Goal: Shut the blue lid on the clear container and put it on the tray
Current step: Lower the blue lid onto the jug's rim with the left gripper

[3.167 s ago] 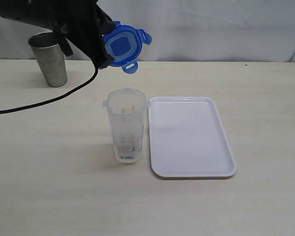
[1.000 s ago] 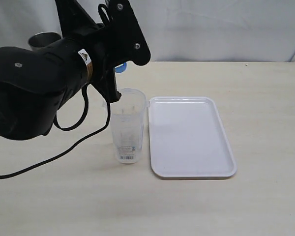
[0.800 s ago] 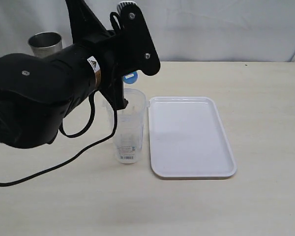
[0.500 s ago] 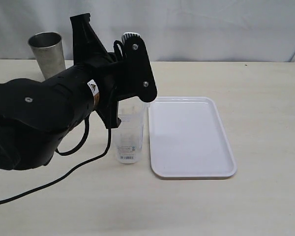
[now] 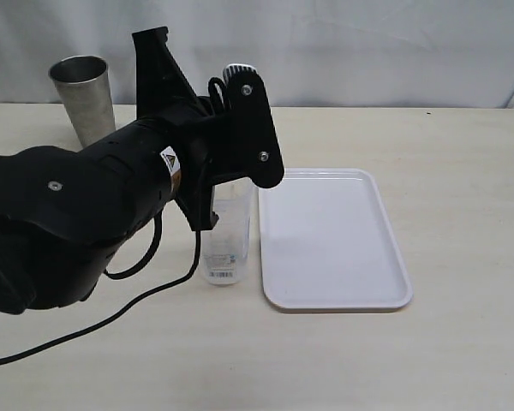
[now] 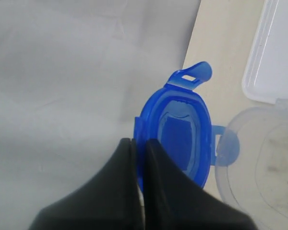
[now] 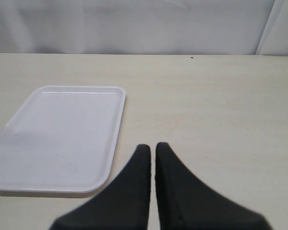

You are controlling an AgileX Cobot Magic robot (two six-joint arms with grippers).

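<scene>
Left claw (image 6: 139,142) lowered blue lid (image 6: 180,129), apparently nearer clear container (image 5: 227,238).

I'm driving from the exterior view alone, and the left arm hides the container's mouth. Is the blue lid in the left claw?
Observer: Yes. In the left wrist view the left claw is shut on the edge of the blue lid.
Operator: Is it seated on the clear container?
Observer: No. The mouth of the clear container is open. The lid hangs beside it, with one flap crossing the rim in that view.
Operator: And the right claw?
Observer: The right claw is shut on nothing, beside the tray.
</scene>
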